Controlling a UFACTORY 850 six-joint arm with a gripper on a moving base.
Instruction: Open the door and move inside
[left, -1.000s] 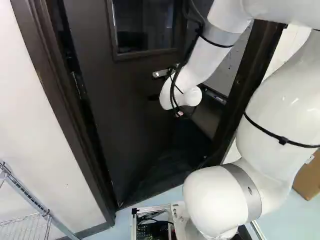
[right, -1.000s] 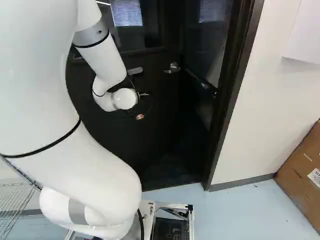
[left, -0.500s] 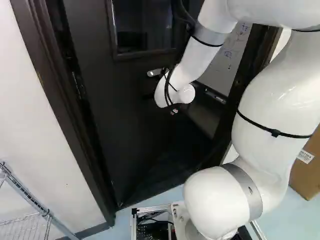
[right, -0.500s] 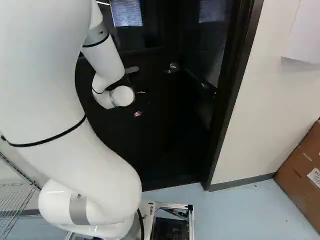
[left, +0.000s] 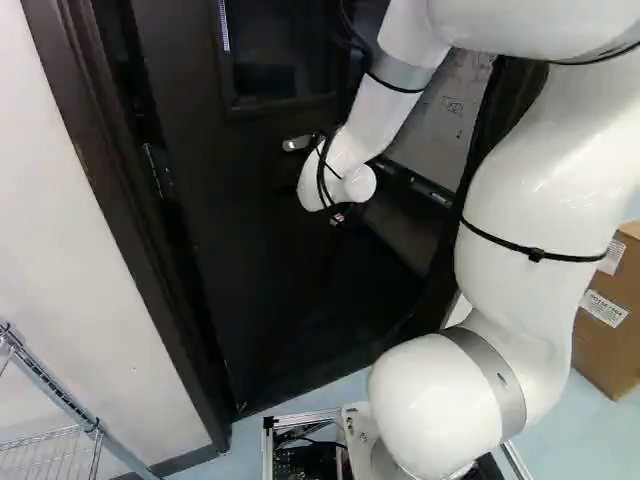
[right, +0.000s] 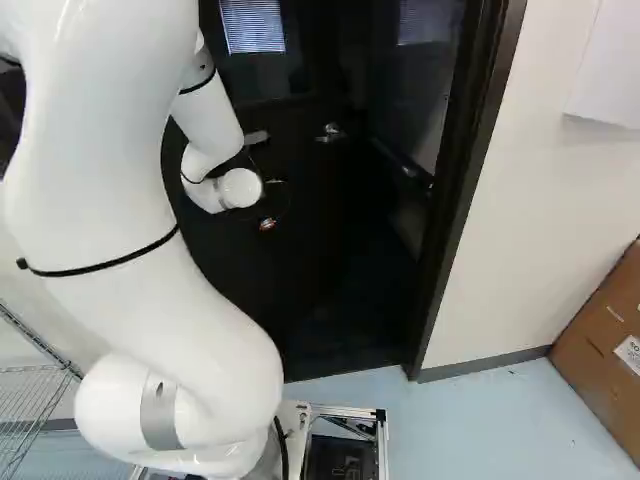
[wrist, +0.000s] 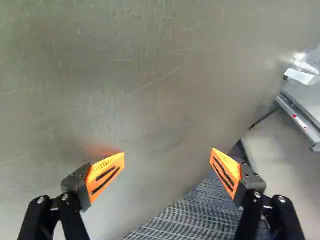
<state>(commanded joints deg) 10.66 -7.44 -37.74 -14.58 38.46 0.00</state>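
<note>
The door stands ajar, its face just beyond the jaws, which are spread wide and hold nothing. The way in lies to their right, towards the right frame.

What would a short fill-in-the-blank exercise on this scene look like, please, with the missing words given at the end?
The gripper has pads that are ____ in colour. Its fingers stand apart, and between them it holds ____. The dark door is not closed but partly ____. The cardboard box stands at the far ____ of the right base view.

Missing words, in order: orange; nothing; open; right.
</note>
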